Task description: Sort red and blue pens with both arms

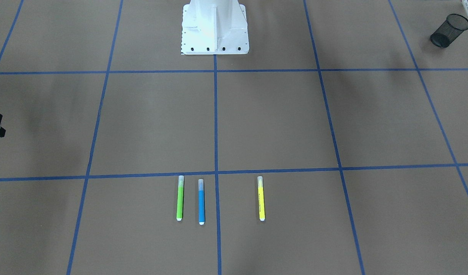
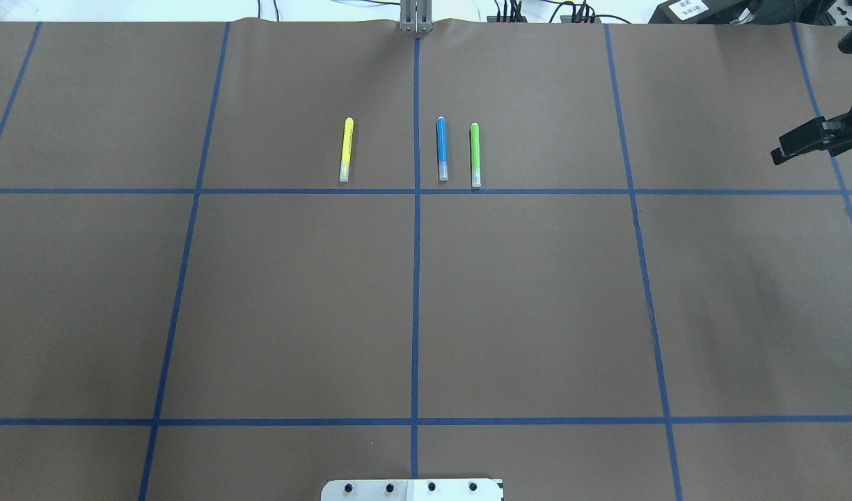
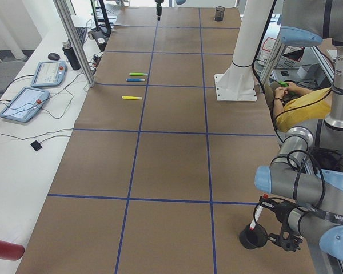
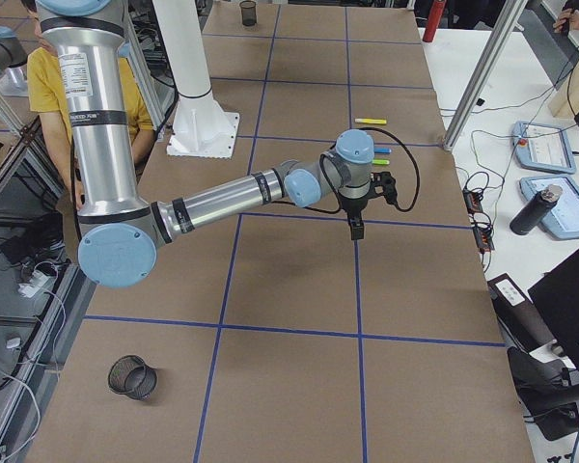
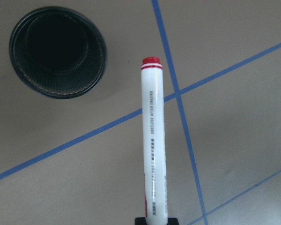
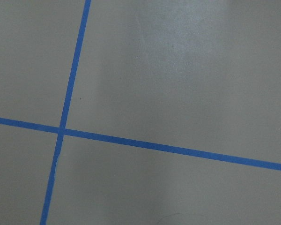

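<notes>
Broadly, the table is a flat spread of matte brown paper ruled into squares by blue tape. The left arm is folded low at its own end, seemingly so that the left gripper, clamped near the capped end of the red pen, can aim that smooth white barrel rear-first at the round black wire-mesh cup. The red rear plug sits just beside the rim, not yet over the mouth. The right arm stretches over bare paper with the right gripper pointing down; I cannot tell whether its jaws are parted. The blue pen, slim and glossy, lies flat between the yellow marker and the green marker, nearer the green, probably awaiting the right arm.
</notes>
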Tool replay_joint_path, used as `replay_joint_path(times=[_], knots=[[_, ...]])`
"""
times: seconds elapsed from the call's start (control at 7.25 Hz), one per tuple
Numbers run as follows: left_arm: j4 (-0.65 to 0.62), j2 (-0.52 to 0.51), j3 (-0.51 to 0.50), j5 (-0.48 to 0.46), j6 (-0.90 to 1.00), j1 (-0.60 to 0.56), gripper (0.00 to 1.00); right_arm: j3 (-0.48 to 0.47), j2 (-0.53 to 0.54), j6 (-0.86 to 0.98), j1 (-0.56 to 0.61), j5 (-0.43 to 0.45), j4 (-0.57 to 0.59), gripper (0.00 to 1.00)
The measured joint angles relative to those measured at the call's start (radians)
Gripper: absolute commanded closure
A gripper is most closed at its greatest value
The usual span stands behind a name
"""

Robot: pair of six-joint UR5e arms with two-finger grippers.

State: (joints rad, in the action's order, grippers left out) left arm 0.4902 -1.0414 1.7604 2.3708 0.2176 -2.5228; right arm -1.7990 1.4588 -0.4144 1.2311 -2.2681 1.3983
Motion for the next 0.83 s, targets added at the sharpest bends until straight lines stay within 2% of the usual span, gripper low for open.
replay_joint_path(times=[0.41,0.55,0.69,0.83], knots=[[-0.007,-0.079,-0.23,-0.051,-0.011,0.002,1.0,-0.002,0.0,0.0,-0.01,0.027,-0.018,0.0],[-0.007,-0.091,-0.259,-0.062,-0.012,0.0,0.43,-0.002,0.0,0.0,-0.011,0.029,-0.022,0.0],[-0.007,-0.096,-0.27,-0.065,-0.012,-0.002,0.0,-0.002,0.0,0.0,-0.011,0.03,-0.024,0.0],[-0.005,-0.099,-0.274,-0.066,-0.012,-0.004,0.0,-0.002,0.0,0.0,-0.013,0.033,-0.025,0.0]])
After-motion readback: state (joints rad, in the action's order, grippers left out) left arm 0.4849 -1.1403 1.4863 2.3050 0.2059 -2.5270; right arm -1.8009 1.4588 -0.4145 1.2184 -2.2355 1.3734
